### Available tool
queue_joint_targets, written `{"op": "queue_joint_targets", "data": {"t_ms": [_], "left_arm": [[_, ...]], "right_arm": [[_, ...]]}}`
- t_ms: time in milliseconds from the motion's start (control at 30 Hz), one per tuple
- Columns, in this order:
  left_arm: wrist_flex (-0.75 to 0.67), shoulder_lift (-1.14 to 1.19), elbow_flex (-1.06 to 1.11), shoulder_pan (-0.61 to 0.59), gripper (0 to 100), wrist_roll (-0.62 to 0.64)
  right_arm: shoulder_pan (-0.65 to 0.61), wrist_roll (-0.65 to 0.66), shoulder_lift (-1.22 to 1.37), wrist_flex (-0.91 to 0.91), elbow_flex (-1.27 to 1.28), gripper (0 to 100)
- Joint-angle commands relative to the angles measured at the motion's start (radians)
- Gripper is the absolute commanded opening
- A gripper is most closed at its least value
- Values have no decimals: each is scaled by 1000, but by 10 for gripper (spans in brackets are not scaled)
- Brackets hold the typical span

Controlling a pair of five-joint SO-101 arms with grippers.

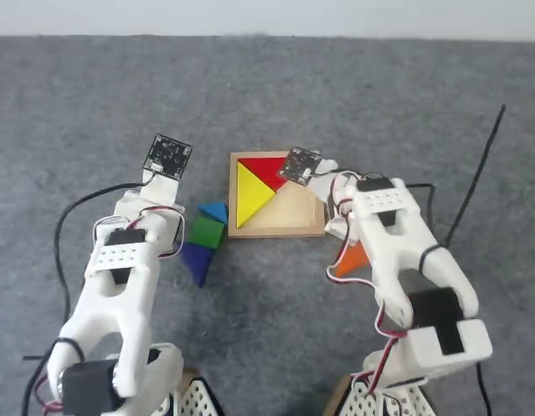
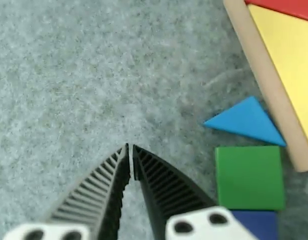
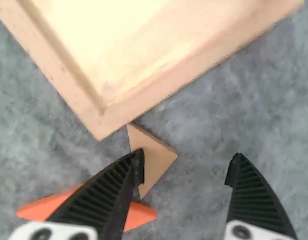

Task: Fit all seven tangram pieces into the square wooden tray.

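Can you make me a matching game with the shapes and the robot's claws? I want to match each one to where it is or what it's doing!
Things:
1. yellow triangle
2. green square
3. left gripper
4. right gripper

Places and states:
A. open
B. on the grey carpet
C. inside the wooden tray
D. shut

Pairs: 1-C, 2-B, 3-D, 4-A

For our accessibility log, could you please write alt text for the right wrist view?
The right gripper hangs open over grey carpet, beside a plain wooden triangle at the tray's corner; an orange piece lies nearby.
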Motion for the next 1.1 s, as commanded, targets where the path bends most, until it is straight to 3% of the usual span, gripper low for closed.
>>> {"op": "queue_joint_targets", "data": {"t_ms": [0, 600, 800, 1067], "left_arm": [[-18, -41, -4, -9, 15, -9], [-18, -41, -4, -11, 15, -11], [-18, -41, -4, -11, 15, -11], [-18, -41, -4, -11, 15, -11]], "right_arm": [[-22, 54, 41, 70, -101, 284], [-22, 163, -39, 286, -164, 284], [-15, 158, 73, 209, -187, 284], [-13, 130, 225, 245, -316, 284]]}}
